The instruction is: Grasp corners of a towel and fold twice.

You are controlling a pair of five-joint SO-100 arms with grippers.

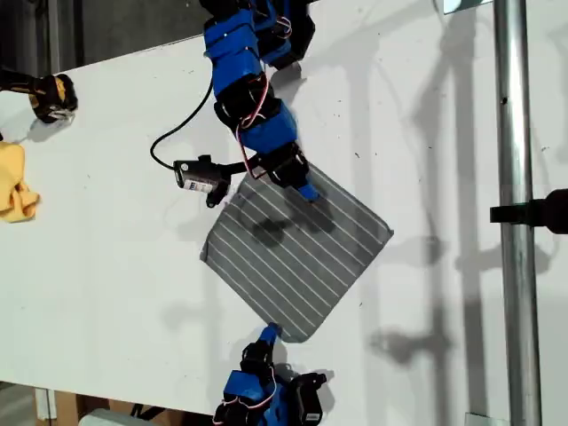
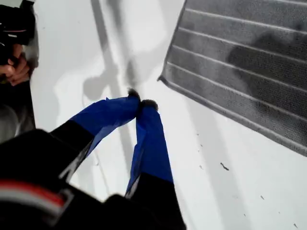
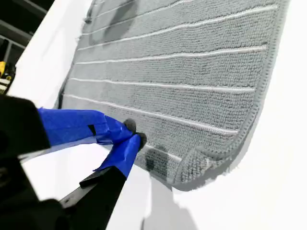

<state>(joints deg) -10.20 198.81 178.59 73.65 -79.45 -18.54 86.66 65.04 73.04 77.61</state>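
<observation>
Where the desk [image 1: 106, 293] comes closest, at the bottom of the exterior view, my second tool [image 3: 134, 134] sits low at the towel's nearest corner [image 3: 211, 165]. Its blue-taped tips are pressed against the hem just beside that corner. They look drawn together, and no cloth is caught between them. The corner itself is rounded and slightly curled up off the desk.

Beyond it, the towel [image 1: 302, 266] lies flat and open near the middle of the desk. It is turned like a diamond, with one corner toward each arm, and its white stripes run across the grey. Arm shadows fall on its middle.

At the towel's far corner is my first tool [image 2: 141, 100]. Its tips are together and hold nothing. In the first wrist view they hang over bare desk just beside a towel edge, apart from the cloth, while in the exterior view the tool shows over the far corner. A small black camera [image 1: 200, 176] juts from this arm, and a black cable [image 1: 177, 133] loops behind it.

Well apart from the towel, a yellow cloth [image 1: 13, 191] lies crumpled at the desk edge on the exterior view's left. A metal pole [image 1: 515, 222] runs upright down the exterior view's right.
</observation>
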